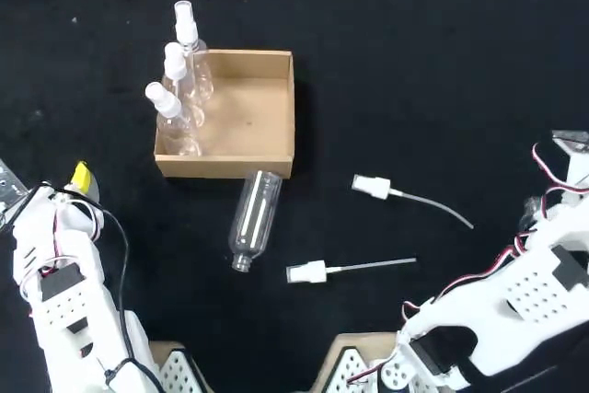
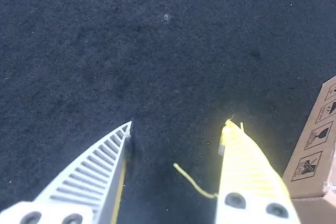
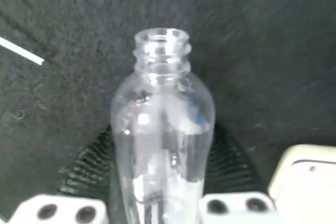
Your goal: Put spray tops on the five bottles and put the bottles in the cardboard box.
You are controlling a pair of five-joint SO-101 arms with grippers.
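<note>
Evidently the right gripper [image 3: 163,153] had closed on an uncapped bottle [image 3: 164,114]. Its dark fingers [image 3: 92,156] pressed the clear body from both sides, and the open threaded neck stuck out past the fingertips. I judged that grip left the mouth free for a spray top to be screwed on. The bottle's long axis ran along the fingers, with the neck pointing away from the wrist.

The left gripper [image 2: 178,129] hung over bare black cloth [image 2: 131,40] just beside a corner of the cardboard box [image 1: 276,60]. Its jaws were spread wide and held nothing, so I took it to be free to fetch a top.

Three capped bottles [image 1: 179,89] stood upright in a row along one side of the box, with open floor beside them for the other two. A second uncapped bottle [image 1: 255,218] lay flat on the table. Its base was up against the box's front wall and its neck pointed away from the box towards the arms. Two loose spray tops [image 1: 372,187] [image 1: 308,271] lay near it, their thin tubes trailing towards the right arm's side.
</note>
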